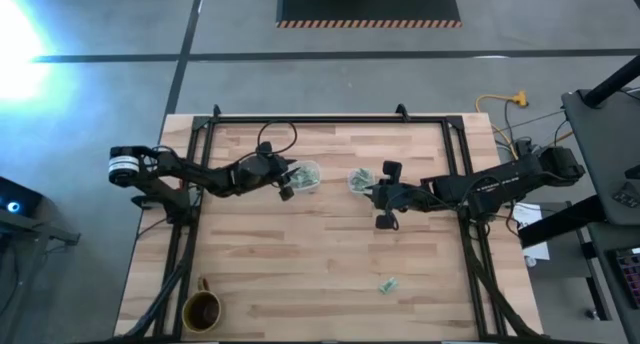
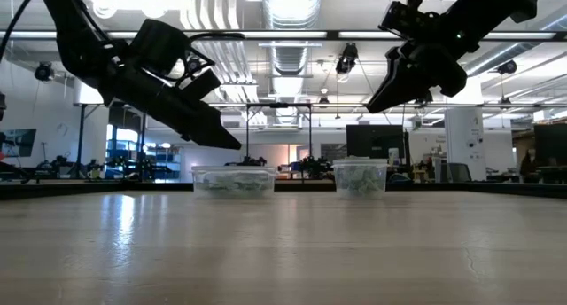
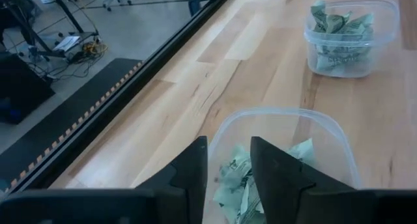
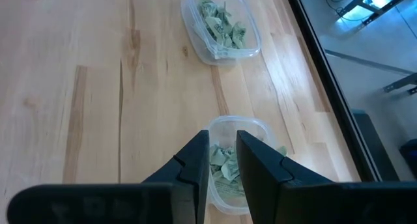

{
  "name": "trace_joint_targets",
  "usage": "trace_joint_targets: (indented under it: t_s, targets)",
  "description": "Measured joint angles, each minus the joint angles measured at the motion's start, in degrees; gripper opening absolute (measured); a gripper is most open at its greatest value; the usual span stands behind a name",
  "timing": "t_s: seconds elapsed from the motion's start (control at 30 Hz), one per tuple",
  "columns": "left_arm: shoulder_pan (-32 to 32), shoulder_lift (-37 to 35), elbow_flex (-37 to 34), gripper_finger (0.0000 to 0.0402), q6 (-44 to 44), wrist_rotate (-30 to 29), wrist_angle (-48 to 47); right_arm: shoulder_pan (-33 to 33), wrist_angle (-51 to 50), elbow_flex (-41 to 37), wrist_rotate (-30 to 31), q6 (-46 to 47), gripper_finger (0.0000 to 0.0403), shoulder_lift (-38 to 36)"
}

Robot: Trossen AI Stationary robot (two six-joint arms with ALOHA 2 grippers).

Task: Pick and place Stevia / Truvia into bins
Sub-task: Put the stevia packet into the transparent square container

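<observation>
The wider clear bin [image 1: 312, 174] and the smaller square bin [image 1: 355, 180] stand side by side at the middle of the table. Both hold crumpled pale green Stevia packets [image 3: 238, 182]. My left gripper [image 3: 228, 165] hangs open just above the wider bin's [image 3: 339, 142] left end, fingers slanting down, nothing between them. My right gripper [image 4: 223, 160] hangs higher, over the smaller bin's [image 4: 260, 129] right side. Its fingers are a narrow gap apart and hold nothing. One loose packet lies flat on the table near its front right.
A brown mug [image 1: 202, 309] stands at the table's near left corner. A black frame [image 1: 330, 120] runs along the table's far edge and down both sides. Bare wood lies between the bins and the loose packet.
</observation>
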Motion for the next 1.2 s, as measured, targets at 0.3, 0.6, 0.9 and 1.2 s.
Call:
trace_joint_targets:
  t_s: [0.3, 0.6, 0.9, 1.2]
  targets:
    - [-0.3, -0.8, 0.1, 0.0107, 0.0, 0.0, 0.0, 0.0, 0.0, -0.1, 0.0, 0.0, 0.0068, 0.0]
    - [-3.1, -3.0, -0.3, 0.0107, 0.1, 0.1, -0.5, 0.0, 0.3, -0.1, -8.1, 0.8, 0.0068, 0.0]
    - [-4.9, -3.4, -0.5, 0.0107, 0.1, 0.2, -1.9, 0.5, 0.2, -0.4, -22.5, 7.7, 0.0068, 0.0]
    - [-5.0, -3.4, -0.5, 0.0107, 0.3, 0.2, -1.8, 6.3, 0.0, -3.5, -24.2, 12.9, 0.0068, 0.0]
